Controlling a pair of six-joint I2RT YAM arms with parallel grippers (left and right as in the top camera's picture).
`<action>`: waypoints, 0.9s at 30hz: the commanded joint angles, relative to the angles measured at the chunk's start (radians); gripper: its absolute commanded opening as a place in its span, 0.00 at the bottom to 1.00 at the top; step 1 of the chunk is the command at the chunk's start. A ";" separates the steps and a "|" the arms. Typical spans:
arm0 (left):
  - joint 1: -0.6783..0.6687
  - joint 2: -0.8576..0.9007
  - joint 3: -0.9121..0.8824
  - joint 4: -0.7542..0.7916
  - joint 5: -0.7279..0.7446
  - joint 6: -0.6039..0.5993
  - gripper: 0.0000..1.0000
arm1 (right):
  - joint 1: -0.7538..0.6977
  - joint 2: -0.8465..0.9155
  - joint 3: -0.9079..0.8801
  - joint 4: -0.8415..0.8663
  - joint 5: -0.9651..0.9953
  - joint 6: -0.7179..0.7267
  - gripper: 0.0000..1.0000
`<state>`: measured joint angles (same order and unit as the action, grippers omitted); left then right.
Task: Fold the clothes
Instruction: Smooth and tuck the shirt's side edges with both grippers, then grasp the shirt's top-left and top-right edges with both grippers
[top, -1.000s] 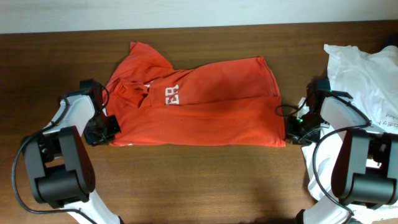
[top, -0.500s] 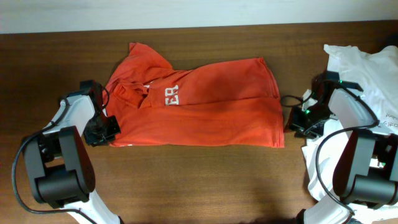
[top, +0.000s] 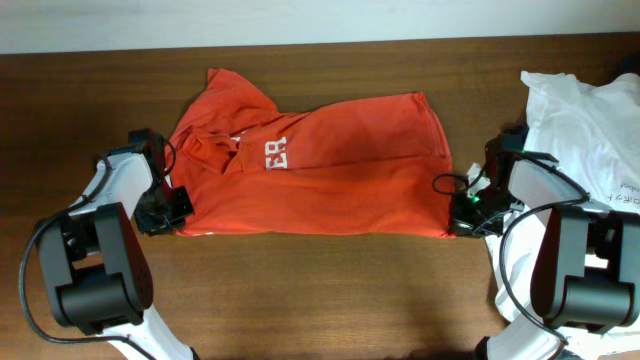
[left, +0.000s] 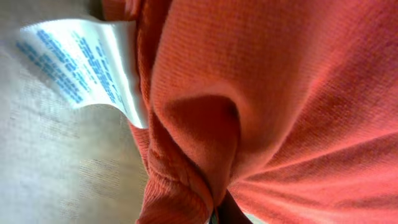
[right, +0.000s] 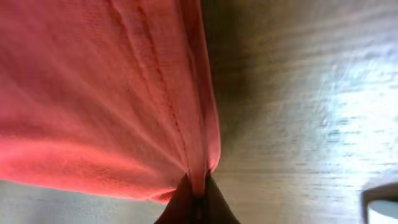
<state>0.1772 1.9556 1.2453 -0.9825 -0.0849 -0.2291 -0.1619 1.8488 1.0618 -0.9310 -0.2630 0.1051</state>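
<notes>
The orange-red T-shirt (top: 320, 170) lies flat across the middle of the brown table, white letters (top: 277, 153) showing near its collar. My left gripper (top: 172, 214) is shut on the shirt's front left corner; the left wrist view shows bunched orange cloth (left: 249, 93) and a white care label (left: 93, 59). My right gripper (top: 458, 217) is shut on the shirt's front right corner; the right wrist view shows the hem (right: 196, 149) pinched between the dark fingers (right: 198, 198). White T-shirts (top: 585, 120) are piled at the far right.
The brown wooden table (top: 320, 290) runs to a pale wall at the back. The white pile sits right behind my right arm (top: 545, 200). Both arm bases (top: 95, 270) stand at the front corners.
My right gripper moved away to the right, then came back left and closed on the shirt's front right corner. The left gripper and the shirt stayed put.
</notes>
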 joint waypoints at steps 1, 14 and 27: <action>0.009 0.004 -0.016 -0.082 -0.018 -0.003 0.00 | -0.009 -0.001 -0.016 -0.068 0.120 0.040 0.04; 0.009 -0.237 0.007 -0.192 0.087 -0.002 0.64 | -0.068 -0.139 0.046 -0.177 0.110 0.107 0.56; -0.085 -0.160 0.136 0.479 0.434 0.156 0.77 | -0.042 -0.175 0.167 -0.174 -0.026 -0.004 0.63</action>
<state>0.0902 1.6691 1.2964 -0.5713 0.3023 -0.1047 -0.2192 1.6928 1.2102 -1.1065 -0.2710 0.1215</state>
